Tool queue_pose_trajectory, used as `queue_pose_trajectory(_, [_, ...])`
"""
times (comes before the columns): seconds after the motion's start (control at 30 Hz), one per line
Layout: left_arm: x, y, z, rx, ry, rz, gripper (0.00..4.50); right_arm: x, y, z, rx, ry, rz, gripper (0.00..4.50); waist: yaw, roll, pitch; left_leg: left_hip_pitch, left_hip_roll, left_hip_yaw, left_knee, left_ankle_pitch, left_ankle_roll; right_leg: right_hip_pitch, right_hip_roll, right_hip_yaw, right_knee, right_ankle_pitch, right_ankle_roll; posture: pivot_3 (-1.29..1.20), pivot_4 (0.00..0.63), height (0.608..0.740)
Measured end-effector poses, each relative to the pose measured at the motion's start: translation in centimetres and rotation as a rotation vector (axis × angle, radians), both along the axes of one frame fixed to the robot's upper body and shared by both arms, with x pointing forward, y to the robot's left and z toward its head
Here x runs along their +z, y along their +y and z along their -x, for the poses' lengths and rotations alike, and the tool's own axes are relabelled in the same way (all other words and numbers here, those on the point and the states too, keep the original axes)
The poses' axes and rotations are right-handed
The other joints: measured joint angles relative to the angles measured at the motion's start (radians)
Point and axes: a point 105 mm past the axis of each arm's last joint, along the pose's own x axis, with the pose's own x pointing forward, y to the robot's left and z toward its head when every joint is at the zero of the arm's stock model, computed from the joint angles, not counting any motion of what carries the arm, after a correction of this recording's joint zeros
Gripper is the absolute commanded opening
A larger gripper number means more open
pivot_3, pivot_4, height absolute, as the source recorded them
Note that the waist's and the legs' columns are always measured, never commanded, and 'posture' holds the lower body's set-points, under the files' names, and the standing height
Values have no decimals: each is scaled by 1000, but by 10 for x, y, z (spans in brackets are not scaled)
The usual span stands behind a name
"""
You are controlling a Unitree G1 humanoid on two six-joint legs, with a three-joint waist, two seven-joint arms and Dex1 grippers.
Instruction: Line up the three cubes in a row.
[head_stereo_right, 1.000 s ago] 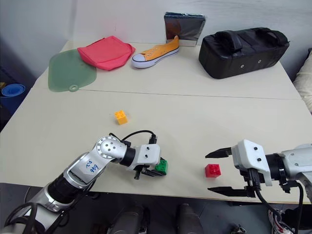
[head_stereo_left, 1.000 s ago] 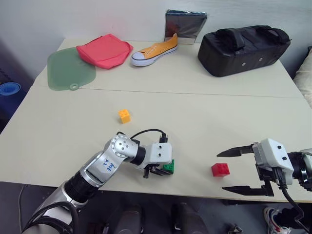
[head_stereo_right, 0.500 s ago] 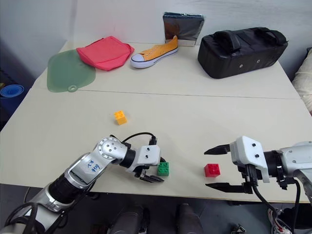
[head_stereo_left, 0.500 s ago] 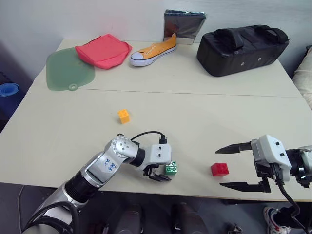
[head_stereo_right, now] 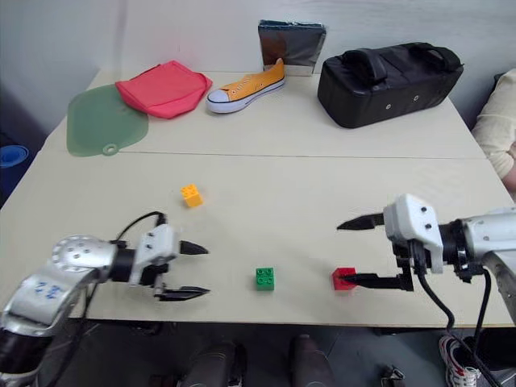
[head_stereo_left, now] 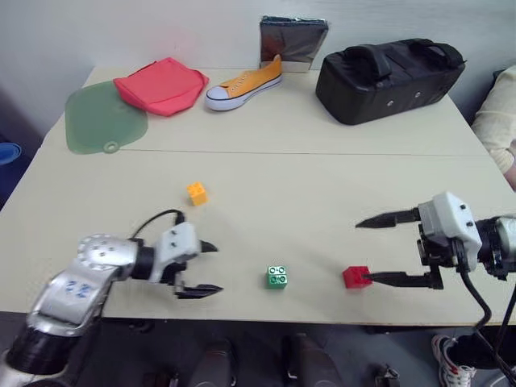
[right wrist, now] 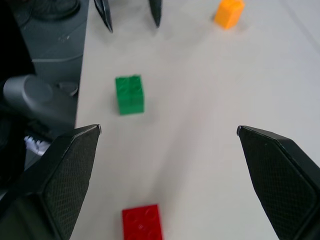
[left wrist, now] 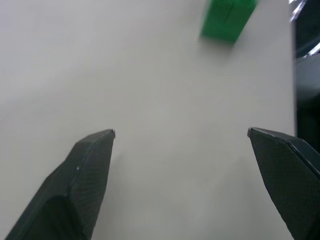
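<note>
The green cube (head_stereo_left: 277, 276) rests free on the table near the front edge, studs up. Well to its left my left gripper (head_stereo_left: 216, 268) stands open and empty, pointing toward it. The red cube (head_stereo_left: 355, 276) lies a short way right of the green one. My right gripper (head_stereo_left: 361, 251) is open beside it, its lower finger (head_stereo_left: 395, 279) reaching to the cube's side without gripping it. The yellow-orange cube (head_stereo_left: 197, 193) sits alone farther back on the left. In the right wrist view the green cube (right wrist: 130, 94) and red cube (right wrist: 143, 223) lie between the spread fingers.
At the back of the table (head_stereo_left: 306, 177) are a black bag (head_stereo_left: 387, 68), an orange shoe (head_stereo_left: 242, 83), a red pouch (head_stereo_left: 160, 85), a green mat (head_stereo_left: 103, 121) and a silver packet (head_stereo_left: 292, 42). A person's sleeve (head_stereo_left: 496, 121) shows at the right edge.
My left gripper opened, let go of the green cube and drew back to the left. The green cube stays where it was set. My right gripper edged up and forward, still open.
</note>
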Motion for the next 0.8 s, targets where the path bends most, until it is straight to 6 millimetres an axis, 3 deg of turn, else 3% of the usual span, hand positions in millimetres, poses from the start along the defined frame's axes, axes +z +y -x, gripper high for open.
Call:
queue_pose_trajectory(0.2, [22,73,13,270,-95,69,4481,8,16,-8,45,-3,-57,4500,11,0,0,-1,0,-1,-1,-1,0,0,-2,-1,-4,0,0,0,150,740])
queue_pose_trajectory(0.33, [32,95,19,368,-137,107,4481,7,16,-12,44,4,-60,4500,14,0,0,-2,-1,-1,-1,-2,0,1,-3,-2,-6,0,0,0,150,740])
queue_pose_trajectory(0.43, [38,99,14,365,-153,123,4481,5,15,-14,39,13,-60,4500,13,0,0,-1,-1,-1,-1,-2,0,1,-3,-2,-6,0,0,0,150,740])
queue_pose_trajectory(0.6, [68,82,-24,251,-222,103,4481,9,20,-18,49,-12,-70,4500,11,0,0,-1,-1,-2,-2,-2,-1,1,-3,-3,-4,0,0,0,150,740])
queue_pose_trajectory(0.8, [67,50,-66,140,-190,2,4481,6,20,-15,32,-12,-68,4500,10,-1,0,-5,-1,1,-1,-2,-1,-4,-1,-3,1,0,1,0,150,740])
